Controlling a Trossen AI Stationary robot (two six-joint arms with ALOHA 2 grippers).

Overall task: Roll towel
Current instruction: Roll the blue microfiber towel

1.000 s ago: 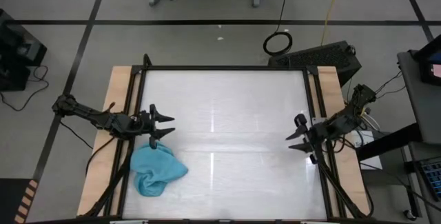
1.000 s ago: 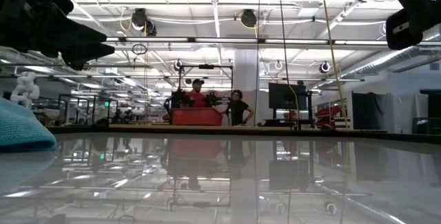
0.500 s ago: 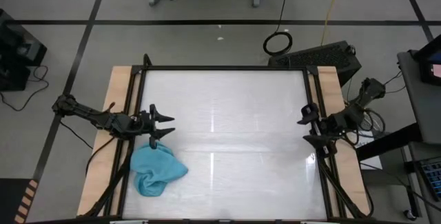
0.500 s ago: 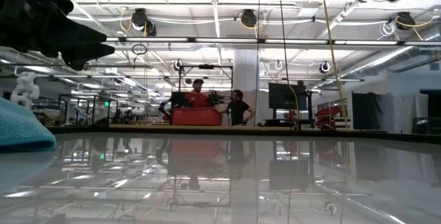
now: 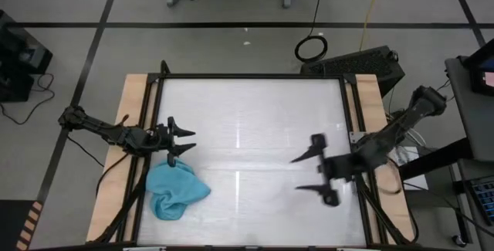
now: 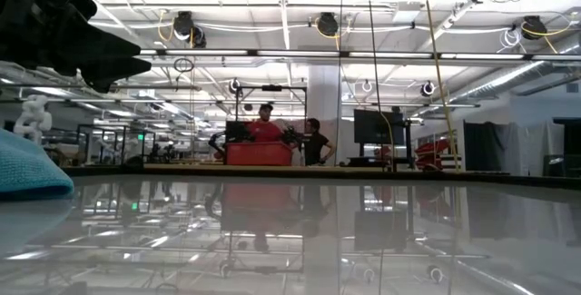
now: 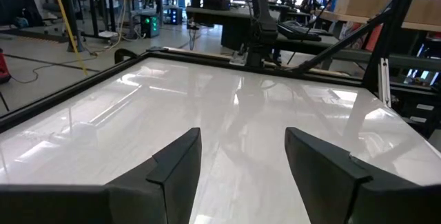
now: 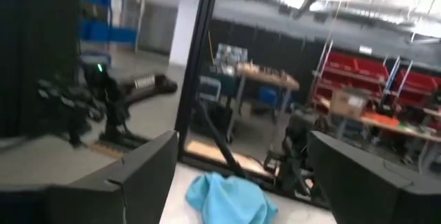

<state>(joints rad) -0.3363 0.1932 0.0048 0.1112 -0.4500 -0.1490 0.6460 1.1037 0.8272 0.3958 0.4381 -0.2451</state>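
Observation:
The towel (image 5: pixel 176 190) is a turquoise cloth lying bunched in a heap on the white table (image 5: pixel 255 112), near its near-left corner. It also shows in the low view, towel (image 6: pixel 27 163), and in the right wrist view, towel (image 8: pixel 231 200). My left gripper (image 5: pixel 186 140) is open and hovers just beyond the towel's far edge, with nothing between its fingers (image 7: pixel 176 172). My right gripper (image 5: pixel 306 173) is open wide over the table's right half, pointing toward the towel and far from it. The low view does not show it.
Black rails (image 5: pixel 349 127) and wooden boards (image 5: pixel 127 127) flank the table on both sides. A dark case (image 5: pixel 359 64) and a cable coil (image 5: pixel 311 49) lie on the floor beyond the far right corner. Two people (image 6: pixel 286 141) stand far off in the room.
My right gripper has risen and swung from the table's right edge toward the table's middle and the towel, a little toward the near edge, and its fingers have opened wider. The left gripper and the towel have kept still.

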